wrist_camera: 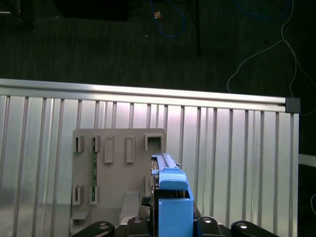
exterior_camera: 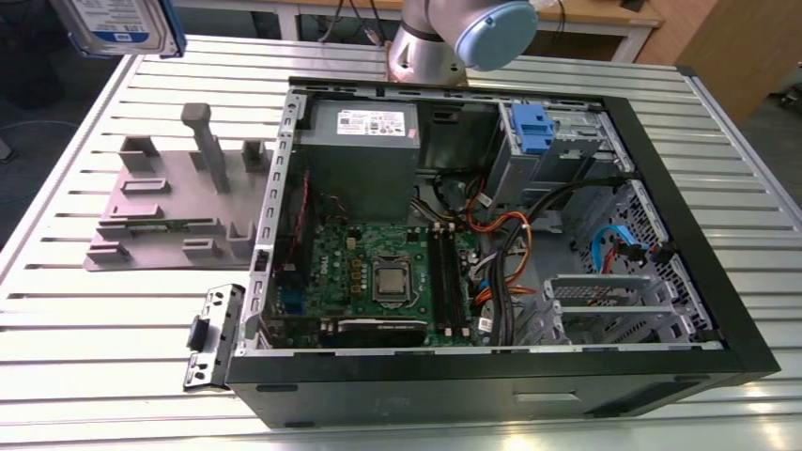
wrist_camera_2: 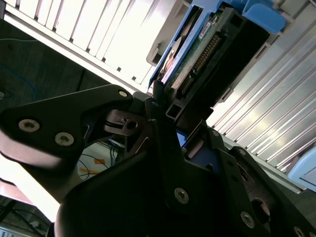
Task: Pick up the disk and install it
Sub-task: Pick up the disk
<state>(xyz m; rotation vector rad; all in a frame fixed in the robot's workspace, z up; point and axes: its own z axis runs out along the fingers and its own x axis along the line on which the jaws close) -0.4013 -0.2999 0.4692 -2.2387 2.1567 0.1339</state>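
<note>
The hand (wrist_camera: 173, 228) pinched the flat silver hard drive (wrist_camera: 173, 200), blue-bracketed, above the slatted metal worktop (wrist_camera: 237, 148); the exterior view caught its white-and-blue label (exterior_camera: 116, 23).

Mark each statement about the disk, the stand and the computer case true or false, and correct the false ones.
1. The gripper holds the disk clear of the table. True.
2. The computer case is closed. False: it is open, its motherboard showing.
3. The grey stand sits to the exterior view's left of the computer case. True.
4. The disk sits inside the computer case. False: it is outside, at the exterior view's upper left.
</note>
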